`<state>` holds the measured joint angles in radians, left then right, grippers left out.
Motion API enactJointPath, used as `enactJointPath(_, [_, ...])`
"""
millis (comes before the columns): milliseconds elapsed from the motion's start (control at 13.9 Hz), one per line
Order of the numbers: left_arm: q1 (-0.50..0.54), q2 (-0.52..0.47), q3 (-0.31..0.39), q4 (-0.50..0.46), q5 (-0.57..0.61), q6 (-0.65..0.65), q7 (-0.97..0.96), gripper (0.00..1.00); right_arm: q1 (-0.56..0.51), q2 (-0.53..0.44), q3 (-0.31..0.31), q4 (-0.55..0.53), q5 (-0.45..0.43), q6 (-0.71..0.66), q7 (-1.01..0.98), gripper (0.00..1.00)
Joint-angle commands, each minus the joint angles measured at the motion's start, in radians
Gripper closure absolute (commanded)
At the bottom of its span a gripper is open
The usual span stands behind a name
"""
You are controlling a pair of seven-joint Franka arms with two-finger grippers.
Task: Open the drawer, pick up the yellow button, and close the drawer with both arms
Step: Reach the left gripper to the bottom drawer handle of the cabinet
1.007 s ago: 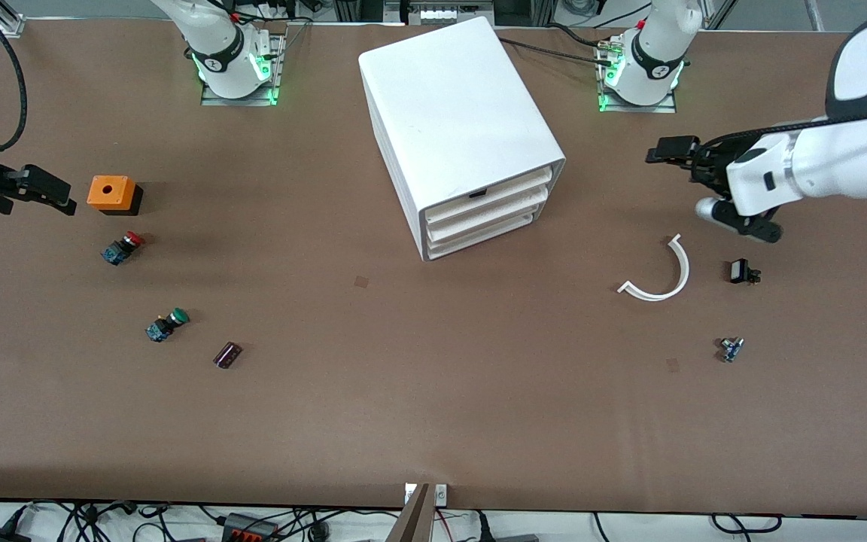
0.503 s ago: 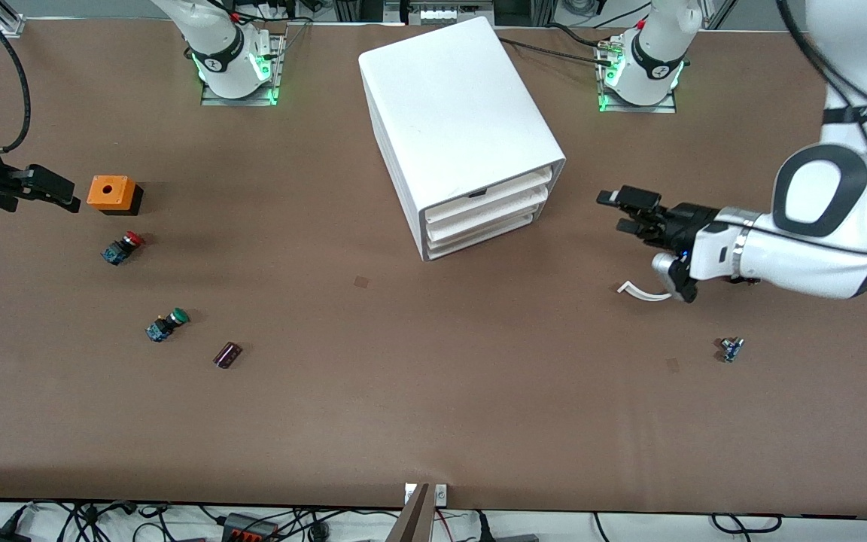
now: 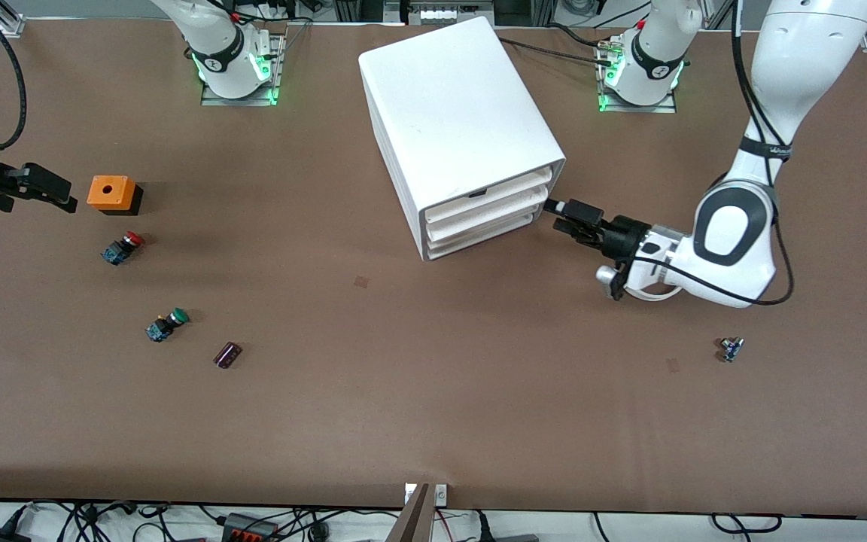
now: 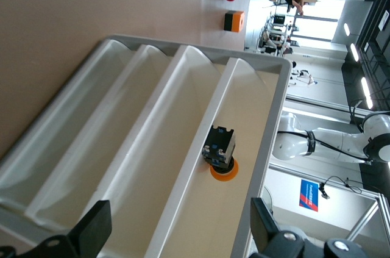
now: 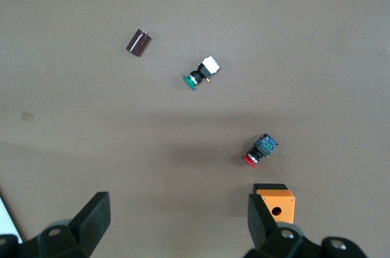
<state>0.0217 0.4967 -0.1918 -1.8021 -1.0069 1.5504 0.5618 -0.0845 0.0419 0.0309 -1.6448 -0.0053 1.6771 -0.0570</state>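
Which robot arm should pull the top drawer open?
Probably the left: its open left gripper is right beside the drawer front. The right gripper waits open at the table's right-arm end.

- What can't you make out from the front?
- The button (image 4: 220, 154) doesn't show there; the cabinet (image 3: 457, 128) hides it. The curved white strip (image 3: 648, 295) is mostly under the left arm.
- And at the edges?
- The right gripper (image 3: 46, 190) is cut off mid-left.
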Motion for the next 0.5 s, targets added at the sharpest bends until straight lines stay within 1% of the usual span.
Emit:
enactJointPath(0, [0.006, -0.018, -0.026, -0.037, -0.022, 0.011, 0.07, 0.09, 0.005, 0.001, 0.009, 0.019, -0.007, -0.016, -0.009, 0.0])
enactJointPath(72, [0.006, -0.003, -0.047, -0.046, -0.025, 0.016, 0.128, 0.13, 0.017, 0.004, 0.007, 0.019, -0.013, -0.014, -0.003, 0.0])
enactJointPath(216, [0.009, 0.013, -0.058, -0.059, -0.025, 0.016, 0.179, 0.15, 0.022, 0.016, 0.001, 0.019, -0.015, -0.011, -0.003, 0.0])
enactJointPath(288, [0.011, 0.013, -0.058, -0.06, -0.025, 0.016, 0.187, 0.19, 0.034, 0.023, -0.002, 0.019, -0.016, -0.008, -0.003, 0.0])
enactJointPath(360, [0.011, 0.013, -0.058, -0.062, -0.025, 0.014, 0.196, 0.25, 0.049, 0.023, -0.008, 0.019, -0.015, -0.008, -0.001, 0.0])
enactJointPath(432, [0.009, 0.01, -0.061, -0.066, -0.027, 0.016, 0.216, 0.31, 0.061, 0.021, -0.031, 0.02, -0.015, -0.007, -0.001, 0.0])
